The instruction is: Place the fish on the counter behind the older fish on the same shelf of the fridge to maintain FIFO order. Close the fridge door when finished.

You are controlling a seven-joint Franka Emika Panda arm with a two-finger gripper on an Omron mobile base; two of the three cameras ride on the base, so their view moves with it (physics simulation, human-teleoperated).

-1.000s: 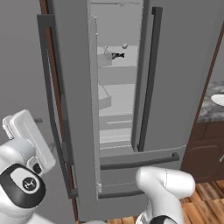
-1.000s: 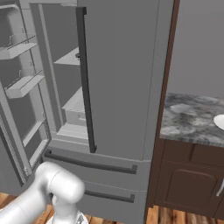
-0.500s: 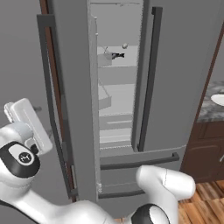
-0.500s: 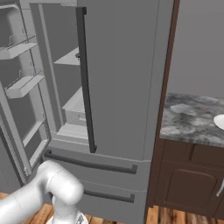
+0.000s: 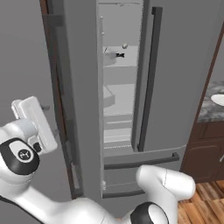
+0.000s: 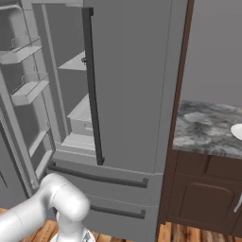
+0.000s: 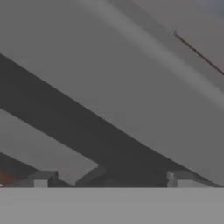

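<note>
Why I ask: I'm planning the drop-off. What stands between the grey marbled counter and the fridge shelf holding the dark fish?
The tall grey fridge's closed right door blocks the straight line. Its left door stands open, leaving the pale shelf with the small dark fish clear from the front.

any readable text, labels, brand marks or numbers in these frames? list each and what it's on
No readable words, brands or numbers.
Small white mark on the black round cap of the arm's joint, left base view: a symbol, too small and blurred to read.
The fridge, its dark door handle, the counter and the cabinets carry no print.
</note>
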